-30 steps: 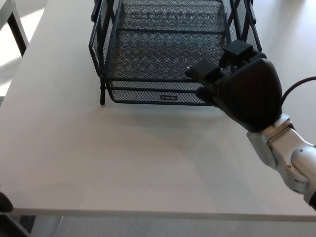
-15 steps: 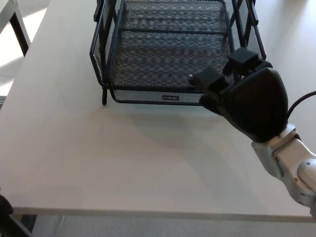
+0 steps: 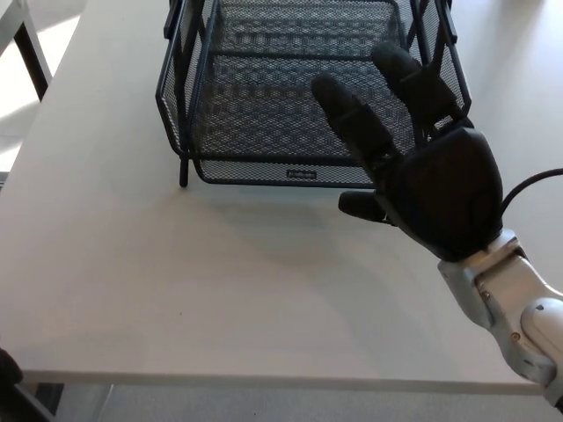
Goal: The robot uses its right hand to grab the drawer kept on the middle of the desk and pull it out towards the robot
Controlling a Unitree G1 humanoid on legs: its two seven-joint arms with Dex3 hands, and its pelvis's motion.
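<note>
Drawer (image 3: pixel 303 97) of black wire mesh sits toward the far edge of the white desk (image 3: pixel 176 281), roughly midway between its left and right sides, running out of view at the top. It rides inside a thin black wire frame (image 3: pixel 182 88) whose upright legs stand on the desk at the left and right. Its front lip, a low mesh band with a small label plate (image 3: pixel 300 174) at its centre, faces the near edge. The robot's right hand (image 3: pixel 422 163) reaches in from the near right, palm down, its two thick fingers (image 3: pixel 352 119) stretched out and spread apart above the right half of the drawer, the thumb tucked low just before the front lip. The hand holds nothing. The left hand is only just in view at the lower left corner. Judging by the open mesh and thin wire, the drawer is probably light and stiff, with little to snag, so it should slide easily; the frame may be light enough to drag along with it if the pull is jerky. The best hold looks to be the front lip, fingers hooked over the top rim from inside and thumb pressed on the outside, nearer the label than the corner so the drawer comes out straight. Between the lip and the near edge lies a broad stretch of bare desk, ample room to draw the drawer toward the robot.
</note>
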